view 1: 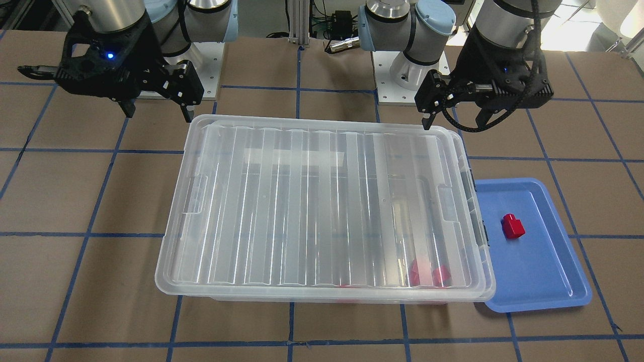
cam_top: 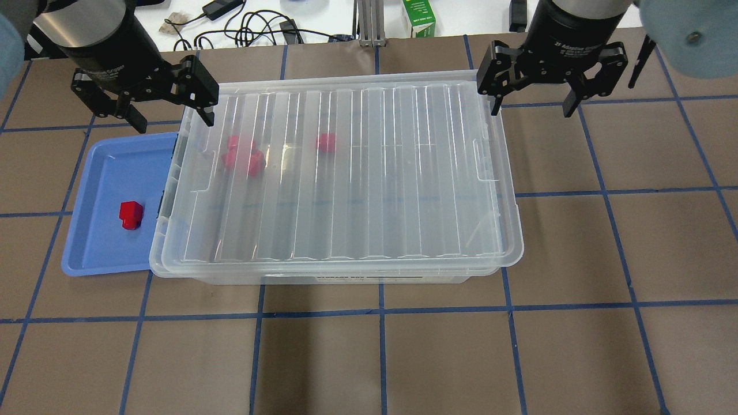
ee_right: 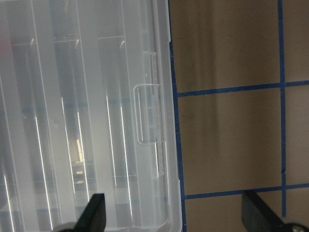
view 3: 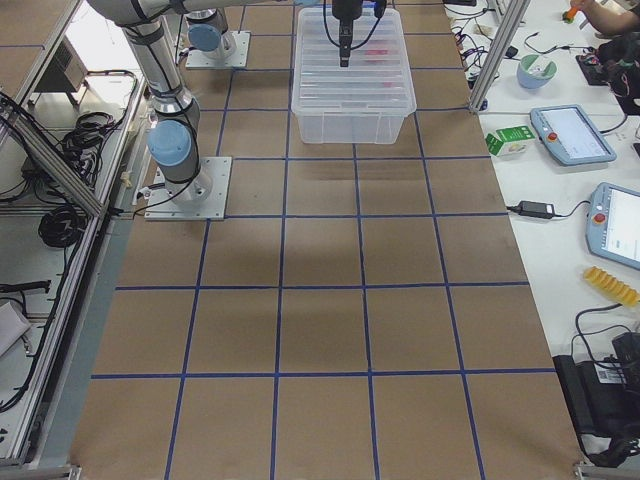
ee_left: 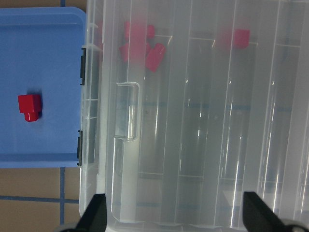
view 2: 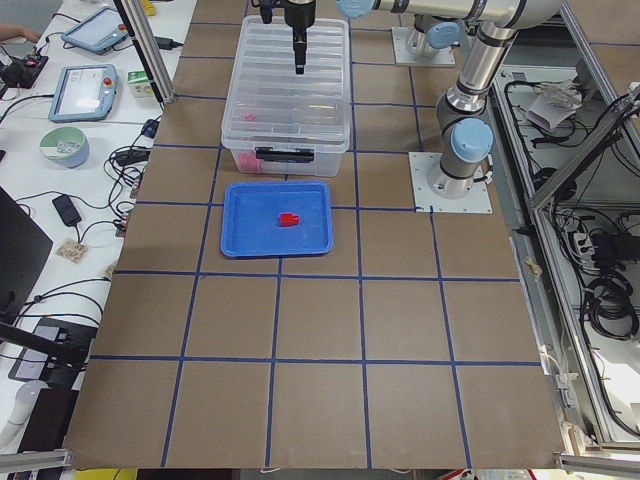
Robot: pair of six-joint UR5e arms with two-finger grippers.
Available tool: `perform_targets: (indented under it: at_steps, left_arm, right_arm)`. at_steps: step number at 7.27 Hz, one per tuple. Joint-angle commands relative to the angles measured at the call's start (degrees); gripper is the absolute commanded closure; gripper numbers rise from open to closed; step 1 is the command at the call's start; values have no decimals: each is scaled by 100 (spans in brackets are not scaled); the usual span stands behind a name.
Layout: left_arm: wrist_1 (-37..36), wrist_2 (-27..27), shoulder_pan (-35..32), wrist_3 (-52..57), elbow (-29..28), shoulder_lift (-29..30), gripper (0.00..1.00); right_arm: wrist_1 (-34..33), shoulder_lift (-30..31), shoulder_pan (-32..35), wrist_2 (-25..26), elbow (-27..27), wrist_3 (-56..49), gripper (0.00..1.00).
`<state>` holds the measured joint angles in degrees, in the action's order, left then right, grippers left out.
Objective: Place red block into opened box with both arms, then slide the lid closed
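Observation:
The clear ribbed lid (cam_top: 369, 173) (view 1: 312, 201) lies flat over the translucent box (cam_top: 375, 278) (view 1: 322, 299), covering almost all of it. Through it I see several red blocks (cam_top: 242, 155) (ee_left: 142, 43) inside, one apart (cam_top: 326, 142). Another red block (cam_top: 131, 214) (view 1: 512, 225) (ee_left: 30, 107) lies on the blue tray (cam_top: 98, 242) (view 1: 543, 271) beside the box's short end. My left gripper (cam_top: 173, 118) (view 1: 453, 120) (ee_left: 176, 217) hovers open above the box's corner on the tray side, holding nothing. My right gripper (cam_top: 533, 106) (view 1: 158, 110) (ee_right: 176, 217) hangs open and empty at the opposite short end.
The brown table carries a blue tape grid. Both arm bases (view 1: 201, 75) (view 1: 402, 75) stand behind the box. A green carton (cam_top: 418, 17) and cables (cam_top: 259, 26) lie on the white bench beyond the table edge. Tablets (view 3: 570, 135) rest on the side bench.

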<state>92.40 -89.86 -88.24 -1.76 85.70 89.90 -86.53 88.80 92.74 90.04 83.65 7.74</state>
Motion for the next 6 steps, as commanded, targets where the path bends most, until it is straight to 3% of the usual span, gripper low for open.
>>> perform_targets:
  at_steps: [1,2,4,6]
  left_arm:
    - [-3,-5,0,0,17,-7,0]
    - [-3,3,0,0,17,-16,0]
    - [-3,4,0,0,26,-7,0]
    - [-12,12,0,-9,26,-7,0]
  right_arm:
    - [-370,-46,-186,14,334,-150,0]
    - [-591,-352,-186,5,598,-80,4]
    - [-1302,-723,-177,14,959,-149,1]
    - [-1533,-1013,-186,40,1075,-185,0]
